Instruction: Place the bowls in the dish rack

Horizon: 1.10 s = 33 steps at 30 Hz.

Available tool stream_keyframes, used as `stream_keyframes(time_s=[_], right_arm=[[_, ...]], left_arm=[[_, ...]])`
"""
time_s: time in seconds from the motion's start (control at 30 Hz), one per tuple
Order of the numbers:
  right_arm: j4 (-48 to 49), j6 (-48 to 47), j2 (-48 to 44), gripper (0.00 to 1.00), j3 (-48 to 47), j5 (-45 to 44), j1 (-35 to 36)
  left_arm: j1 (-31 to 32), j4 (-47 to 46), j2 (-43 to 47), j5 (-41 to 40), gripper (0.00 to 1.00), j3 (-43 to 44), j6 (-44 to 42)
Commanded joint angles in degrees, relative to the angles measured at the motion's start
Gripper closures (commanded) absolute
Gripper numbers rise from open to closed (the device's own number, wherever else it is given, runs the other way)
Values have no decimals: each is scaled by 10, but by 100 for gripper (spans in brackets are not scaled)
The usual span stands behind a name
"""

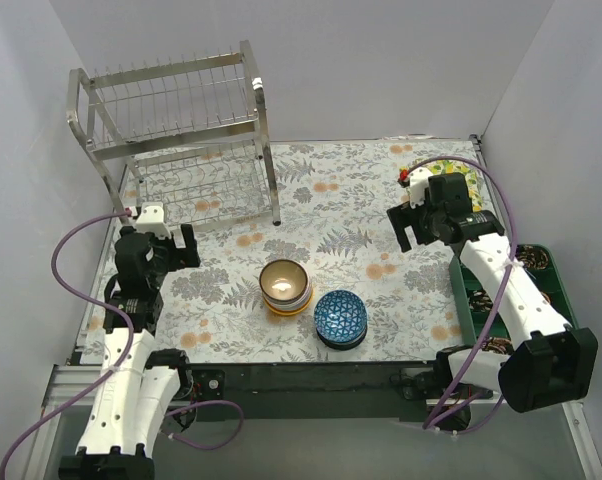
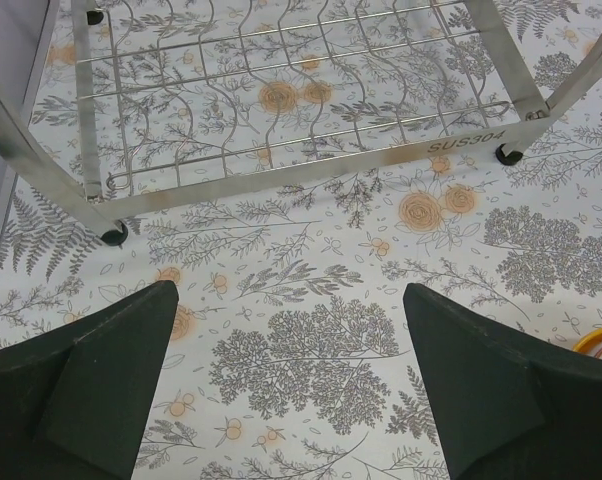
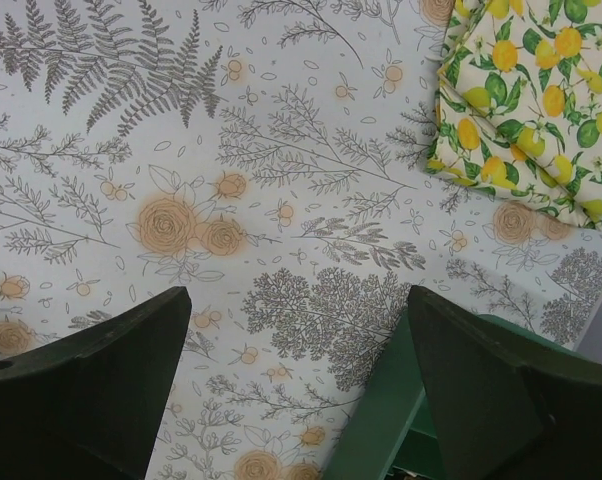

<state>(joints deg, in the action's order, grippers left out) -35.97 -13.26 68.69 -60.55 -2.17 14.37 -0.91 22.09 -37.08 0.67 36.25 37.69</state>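
Both left end effector [image 2: 289, 300] and right end effector [image 3: 299, 300] gape empty; pinching the brown-glazed round ceramic bowl [image 1: 285, 279] could topple the stacked bowls [image 1: 285, 309] beneath it.

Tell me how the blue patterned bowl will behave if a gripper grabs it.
The blue patterned bowl looks like glazed ceramic, so probably rigid, slippery, chippable. It sits low and wide, so a push likely slides rather than tips it.

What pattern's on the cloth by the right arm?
The cloth shows lemons and leaves; right wrist view.
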Motion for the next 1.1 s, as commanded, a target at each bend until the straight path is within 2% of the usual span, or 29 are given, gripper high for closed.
stream_keyframes(time_s=[0.0, 0.1, 0.27, 0.4, 0.53, 0.6, 0.67, 0.73, 0.9, 1.07], right_arm=[[52, -10, 36, 2, -64, 11, 2], [101, -18, 57, 1, -98, 52, 2], [184, 30, 126, 1, -176, 195, 2], [232, 34, 178, 8, -207, 306, 4], [300, 10, 207, 7, -204, 302, 30], [326, 5, 230, 7, -214, 311, 44], [339, 3, 252, 7, -225, 328, 62], [351, 2, 267, 7, -246, 337, 74], [401, -8, 326, 5, -289, 310, 130], [418, 4, 405, 5, -382, 274, 157]], left_arm=[[0, 23, 24, -16, 2, 22, -1], [0, 26, 12, -30, 2, 27, -17], [-13, 7, 12, -72, 2, 47, -26], [-20, -4, -5, -131, 2, 68, -32], [-58, 4, -18, -141, 2, 87, -13], [-70, -28, -13, -157, 2, 68, -15], [-79, -68, -18, -207, 2, 56, -17], [-113, -81, -42, -223, 2, 58, -17], [-218, -112, -115, -204, 2, 85, 18], [-224, -179, -138, -117, 2, 77, -21]])
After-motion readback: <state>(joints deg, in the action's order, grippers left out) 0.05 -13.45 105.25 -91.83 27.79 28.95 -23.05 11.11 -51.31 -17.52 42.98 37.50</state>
